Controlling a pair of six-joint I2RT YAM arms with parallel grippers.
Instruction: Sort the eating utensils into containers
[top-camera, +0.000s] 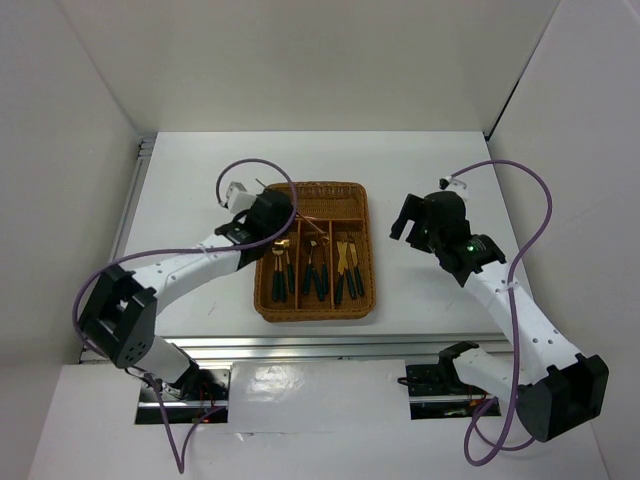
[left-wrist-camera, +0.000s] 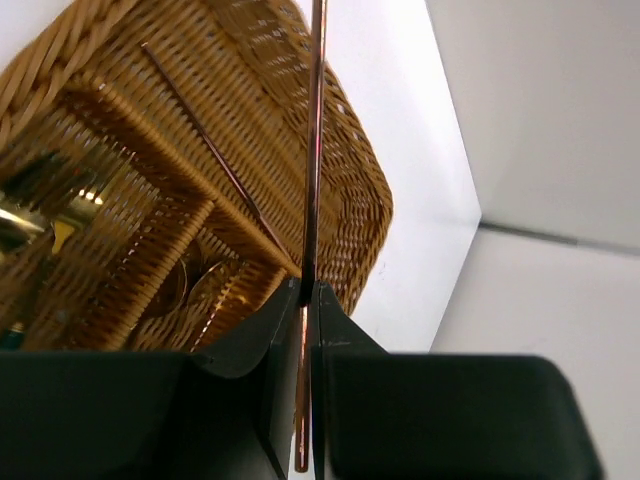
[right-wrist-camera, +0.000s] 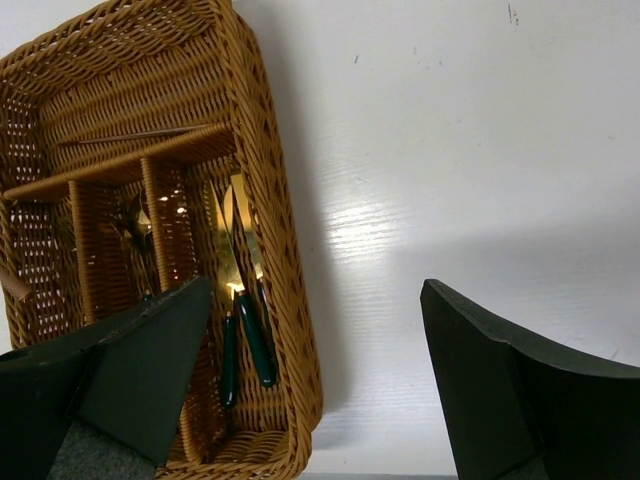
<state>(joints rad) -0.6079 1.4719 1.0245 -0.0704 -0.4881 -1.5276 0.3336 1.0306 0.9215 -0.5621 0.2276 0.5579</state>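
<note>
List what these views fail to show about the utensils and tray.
- Left wrist: held chopstick runs off the top edge.
- Left wrist: gold heads in the wicker tray blurred; type unclear.
- Right wrist: a finger of the right tool covers the tray's near slots.
- Top: utensils per slot too small to count.

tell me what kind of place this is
Probably a robot lab cell, not a kitchen: white table boxed in by white panels, left arm and right arm bolted at its edge, one wicker cutlery tray.

The end effector (left-wrist-camera: 308, 300) pinches a chopstick (left-wrist-camera: 316, 150) that runs straight up past the tray's (left-wrist-camera: 355, 190) corner. A second chopstick (left-wrist-camera: 215, 152) lies slantwise in the tray's crosswise slot.
</note>
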